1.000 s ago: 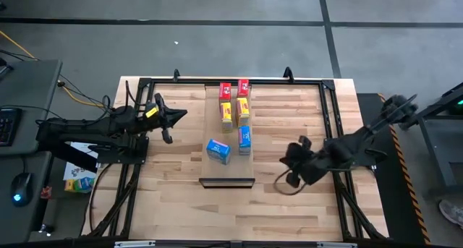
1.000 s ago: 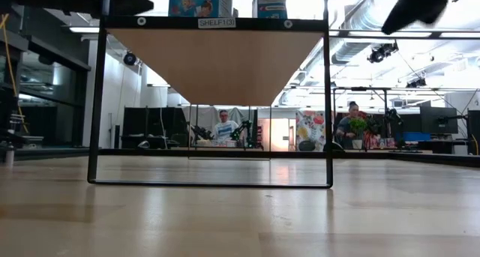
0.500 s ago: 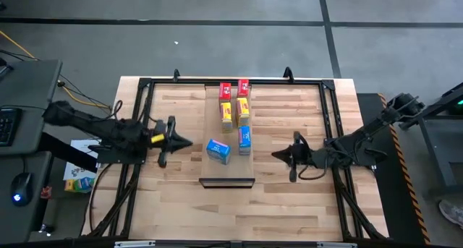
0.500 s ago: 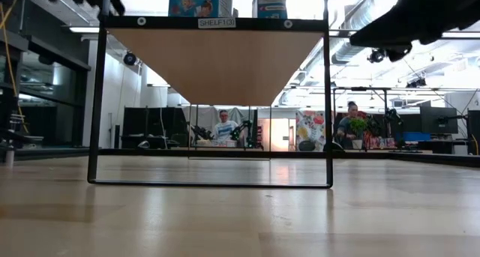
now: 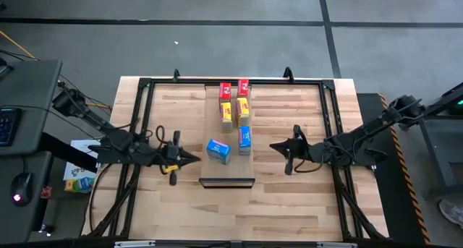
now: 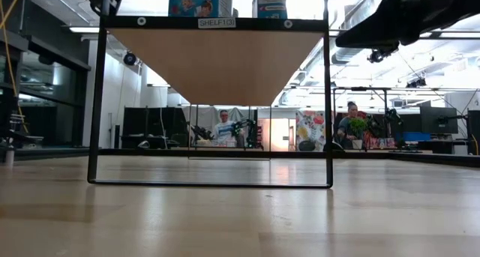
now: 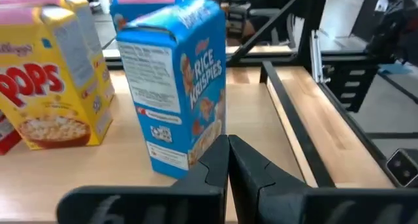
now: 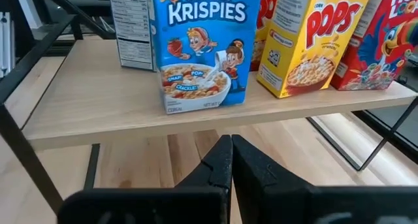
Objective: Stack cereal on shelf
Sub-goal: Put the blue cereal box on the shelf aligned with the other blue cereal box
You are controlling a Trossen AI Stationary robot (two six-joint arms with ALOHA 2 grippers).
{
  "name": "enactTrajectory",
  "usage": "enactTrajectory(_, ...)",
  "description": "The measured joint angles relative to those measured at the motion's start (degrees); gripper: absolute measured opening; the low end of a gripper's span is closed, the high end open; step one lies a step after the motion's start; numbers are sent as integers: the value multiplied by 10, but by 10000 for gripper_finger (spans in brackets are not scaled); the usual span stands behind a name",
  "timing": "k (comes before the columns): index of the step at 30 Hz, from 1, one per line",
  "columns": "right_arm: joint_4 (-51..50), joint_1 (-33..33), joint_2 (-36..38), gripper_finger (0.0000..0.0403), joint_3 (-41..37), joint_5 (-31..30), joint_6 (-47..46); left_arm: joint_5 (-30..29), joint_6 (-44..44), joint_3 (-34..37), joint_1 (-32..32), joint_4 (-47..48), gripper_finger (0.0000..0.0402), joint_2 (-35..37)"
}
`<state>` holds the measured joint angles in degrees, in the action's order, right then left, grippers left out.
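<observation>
all 6 cereal boxes (image 5: 235, 118) sit on the shelf (image 5: 228, 168) (1 blue box (image 5: 218, 150) askew). both arms have swung inward: left gripper (image 5: 189, 158) and right gripper (image 5: 275, 146), jaws clenched and empty, now flank it, so stacking looks done.

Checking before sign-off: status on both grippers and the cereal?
Left gripper shut, empty, left of shelf. Right gripper shut, empty, to its right. Six cereal boxes on shelf, one blue box angled. Nothing in the way.
</observation>
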<state>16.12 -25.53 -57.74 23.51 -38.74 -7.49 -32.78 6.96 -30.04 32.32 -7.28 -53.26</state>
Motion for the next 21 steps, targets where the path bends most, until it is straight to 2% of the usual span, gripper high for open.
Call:
enactTrajectory(3, -1, 2, 0, 0, 0, -1, 0, 10, 7, 0, 0, -1, 0, -10)
enactTrajectory(10, -12, 2, 0, 0, 0, -2, 5, 96, -21, 0, 0, -22, 0, -7)
enactTrajectory(16, -12, 2, 0, 0, 0, -2, -13, 92, -26, 0, 0, -31, 0, -7)
enactTrajectory(21, -13, 2, 0, 0, 0, -2, -13, 119, -28, 0, 0, -29, 0, -12)
